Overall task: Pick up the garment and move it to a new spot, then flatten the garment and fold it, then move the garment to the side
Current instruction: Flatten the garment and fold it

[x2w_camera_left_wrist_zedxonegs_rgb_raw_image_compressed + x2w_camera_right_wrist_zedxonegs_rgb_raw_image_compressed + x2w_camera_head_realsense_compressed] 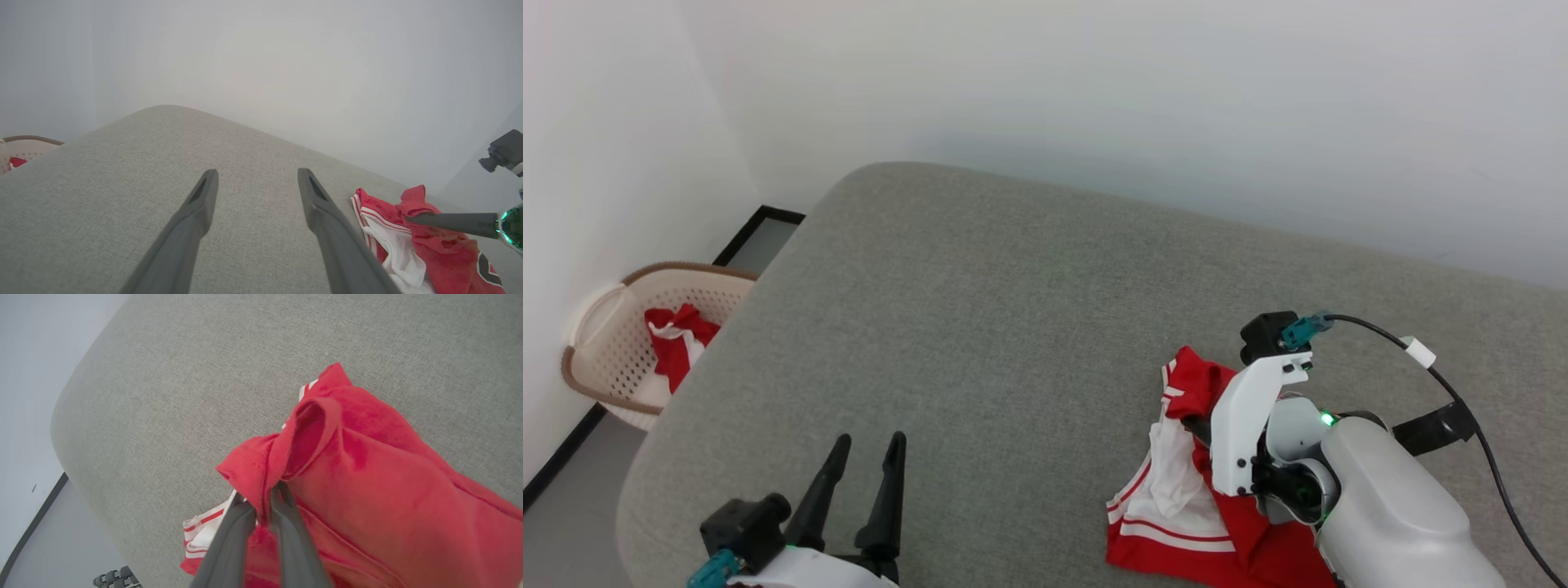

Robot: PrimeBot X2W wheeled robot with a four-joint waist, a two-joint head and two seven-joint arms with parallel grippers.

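The garment [1176,490], red with white sleeves and red-white striped trim, lies crumpled on the grey cushion [1013,310] at the lower right. My right gripper [261,496] is shut on a raised red fold of it, the cloth pinched between both fingers. In the head view the right gripper [1197,428] is mostly hidden behind its white wrist. My left gripper [866,457] stands open at the lower left, apart from the cloth. In the left wrist view the open left gripper [257,179] is over bare cushion, and the garment [392,245] lies to its right under a dark finger [449,222] of the right gripper.
A pale laundry basket [613,351] with a brown rim stands on the floor left of the cushion and holds another red-and-white cloth [674,343]. A white wall runs behind the cushion. A black cable [1462,392] trails from the right wrist.
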